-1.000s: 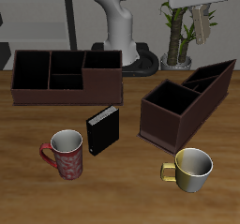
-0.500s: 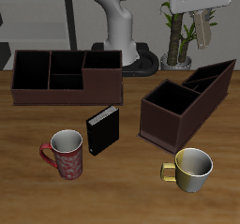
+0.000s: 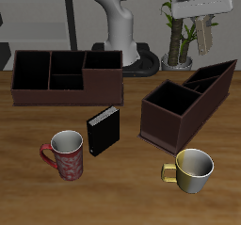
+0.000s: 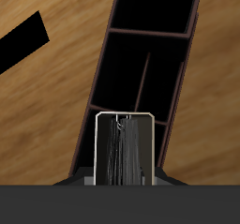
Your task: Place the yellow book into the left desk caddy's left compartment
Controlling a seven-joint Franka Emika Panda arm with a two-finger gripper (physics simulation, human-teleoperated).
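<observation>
Sitting nearest the front edge is a shiny metal mug [image 3: 194,169], behind it the long dark brown right desk caddy [image 3: 188,104] set diagonally, and high above it the gripper [image 3: 195,33] pinches the thin, ridged yellow book [image 4: 125,149].

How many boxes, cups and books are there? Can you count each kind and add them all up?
Boxes: 2, the left desk caddy and another brown box
Cups: 2, a red cup and a yellow cup
Books: 2, a black book and the yellow book in the claw
Total: 6
</observation>
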